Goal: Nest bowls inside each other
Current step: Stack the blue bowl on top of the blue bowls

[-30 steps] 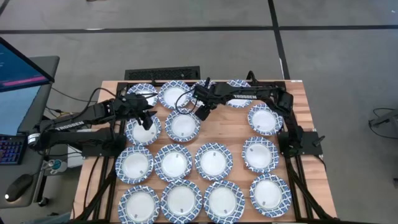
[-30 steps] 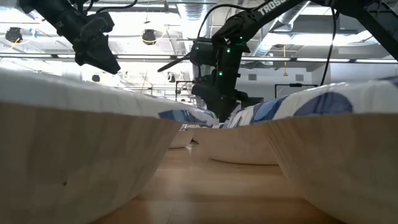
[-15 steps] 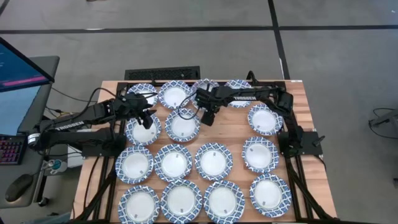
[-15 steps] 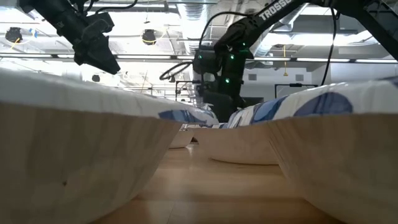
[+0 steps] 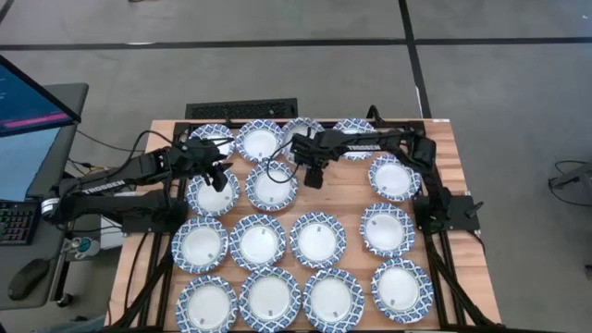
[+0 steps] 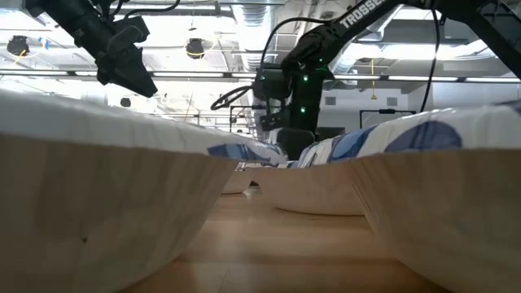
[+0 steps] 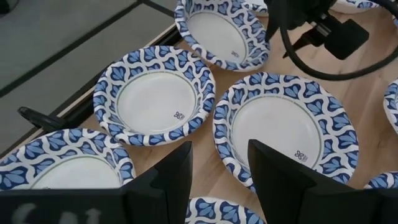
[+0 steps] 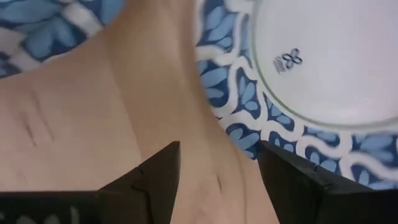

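Note:
Several white bowls with blue-patterned rims sit singly, base down, in rows across the wooden table (image 5: 435, 166). My left gripper (image 5: 218, 178) (image 7: 217, 152) hangs open above the rim of a bowl (image 5: 213, 194) near the table's left side. It shows high up in the low view (image 6: 134, 77). My right gripper (image 5: 313, 178) (image 8: 217, 155) is open and points down over bare wood. It stands just on the near side of the rim of a far-row bowl (image 5: 271, 187) (image 8: 311, 68) (image 7: 286, 127), with the table surface between its fingers.
Bowls fill most of the table, so bare wood shows only in narrow gaps, in an open patch near the middle and along the left and right edges (image 5: 449, 185). More bowls (image 5: 259, 141) line the far edge. A monitor (image 5: 28, 111) stands beyond the table's left. Two near bowls (image 6: 98, 203) block much of the low view.
My right gripper has shifted a little toward the table's right and near edge, beside the far-row bowl, and its wrist has turned about. The bowls and my left gripper have stayed where they were.

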